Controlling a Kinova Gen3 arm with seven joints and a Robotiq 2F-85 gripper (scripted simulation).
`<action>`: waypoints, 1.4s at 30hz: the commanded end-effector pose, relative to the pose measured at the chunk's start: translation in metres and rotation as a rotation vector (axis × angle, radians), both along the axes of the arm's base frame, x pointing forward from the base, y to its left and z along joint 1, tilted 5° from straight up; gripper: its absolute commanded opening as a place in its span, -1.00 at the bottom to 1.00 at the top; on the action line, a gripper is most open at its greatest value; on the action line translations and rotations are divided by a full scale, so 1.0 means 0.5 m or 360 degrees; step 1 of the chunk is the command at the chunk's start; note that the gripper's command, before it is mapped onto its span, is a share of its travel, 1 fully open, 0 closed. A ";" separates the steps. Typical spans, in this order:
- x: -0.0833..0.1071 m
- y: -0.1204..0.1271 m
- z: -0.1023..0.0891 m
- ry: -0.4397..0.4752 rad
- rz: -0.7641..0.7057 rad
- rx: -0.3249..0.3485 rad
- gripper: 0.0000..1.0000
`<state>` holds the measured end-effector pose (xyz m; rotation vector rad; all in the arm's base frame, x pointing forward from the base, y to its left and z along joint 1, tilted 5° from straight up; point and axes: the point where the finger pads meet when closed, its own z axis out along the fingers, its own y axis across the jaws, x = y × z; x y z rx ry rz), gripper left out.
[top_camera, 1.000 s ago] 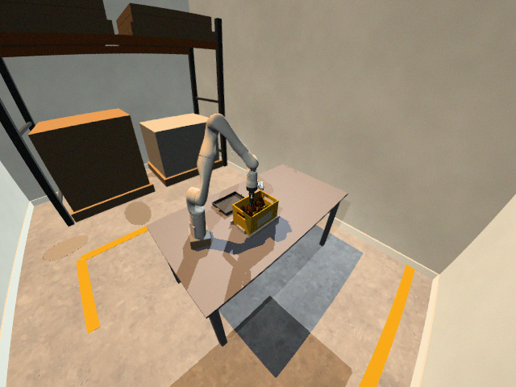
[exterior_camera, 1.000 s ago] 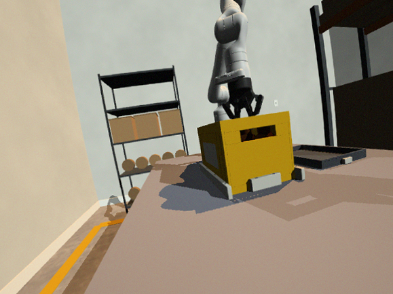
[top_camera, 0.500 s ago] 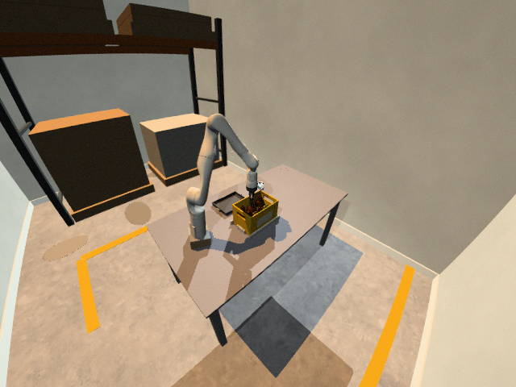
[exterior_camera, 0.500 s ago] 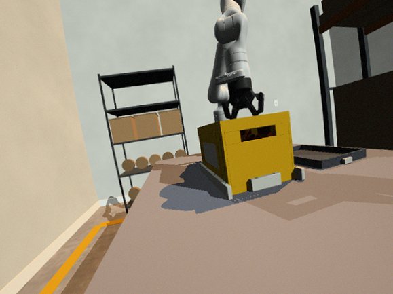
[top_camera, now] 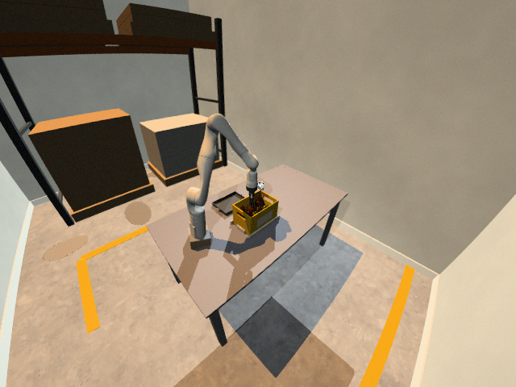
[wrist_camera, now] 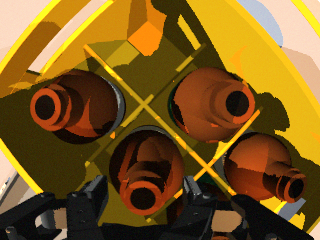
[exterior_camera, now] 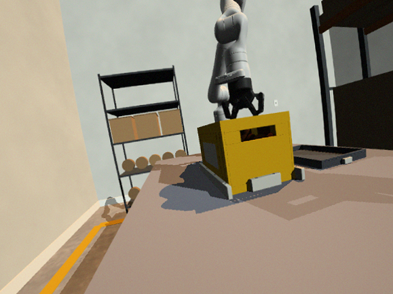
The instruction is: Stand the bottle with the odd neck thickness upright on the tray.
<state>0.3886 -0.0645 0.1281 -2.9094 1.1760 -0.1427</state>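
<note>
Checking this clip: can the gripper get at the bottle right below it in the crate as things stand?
Probably yes. The gripper is open and hangs just above the crate, its fingers on either side of that bottle's neck. The crate has no lid, and the neighbouring bottles stand apart behind dividers.

Shelf rack [exterior_camera: 108, 131] w/ boxes [exterior_camera: 146, 125], two big crates [top_camera: 89, 160] on floor.
</note>
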 end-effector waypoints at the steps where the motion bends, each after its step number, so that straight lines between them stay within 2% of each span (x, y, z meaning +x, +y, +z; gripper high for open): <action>1: 0.001 0.000 0.001 -0.0002 0.0000 0.0000 0.27; 18: 0.000 0.000 0.014 -0.0002 0.0000 0.0000 0.27; 26: -0.004 0.002 0.057 -0.0002 0.0000 0.0000 0.27; 28: -0.004 0.002 0.057 -0.0002 0.0000 0.0000 0.27; 42: -0.012 0.005 0.149 -0.0002 0.0000 0.0000 0.27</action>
